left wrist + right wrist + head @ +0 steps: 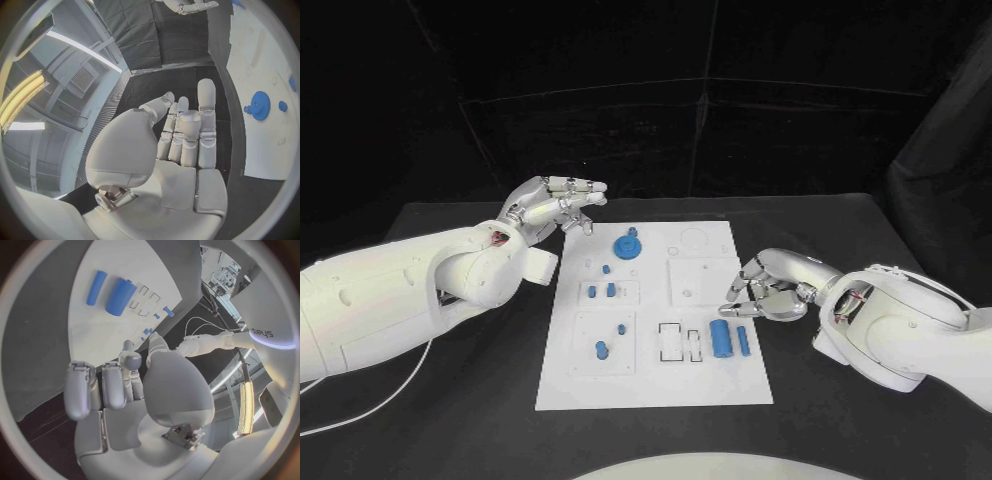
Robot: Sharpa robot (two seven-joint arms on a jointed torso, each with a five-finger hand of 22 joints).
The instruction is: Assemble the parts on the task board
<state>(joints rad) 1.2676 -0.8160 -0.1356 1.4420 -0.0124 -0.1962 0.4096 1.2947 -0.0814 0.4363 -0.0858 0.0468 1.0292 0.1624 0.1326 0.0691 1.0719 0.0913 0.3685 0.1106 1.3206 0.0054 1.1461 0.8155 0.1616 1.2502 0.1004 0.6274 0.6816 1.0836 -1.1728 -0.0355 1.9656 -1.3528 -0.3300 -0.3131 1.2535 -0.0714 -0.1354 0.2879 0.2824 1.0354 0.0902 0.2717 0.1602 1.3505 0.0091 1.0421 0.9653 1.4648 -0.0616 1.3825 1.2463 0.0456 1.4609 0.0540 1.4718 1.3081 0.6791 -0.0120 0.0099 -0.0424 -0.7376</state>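
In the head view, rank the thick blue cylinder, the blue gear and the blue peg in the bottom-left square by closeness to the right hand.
From the right hand:
1. Thick blue cylinder, just inside the board's right edge, under the fingertips.
2. Blue peg, lower-left square, across the board.
3. Blue gear, upper part of the board, toward the left hand.

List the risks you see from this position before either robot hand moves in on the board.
1. The right robot hand hovers with curled fingers at the task board's right edge, close to the thick blue cylinder and the thin blue rod lying side by side; reaching for one could roll or knock the other.
2. The left robot hand is raised near the blue gear; a sweeping descent might push the board sideways and shift the small loose parts.
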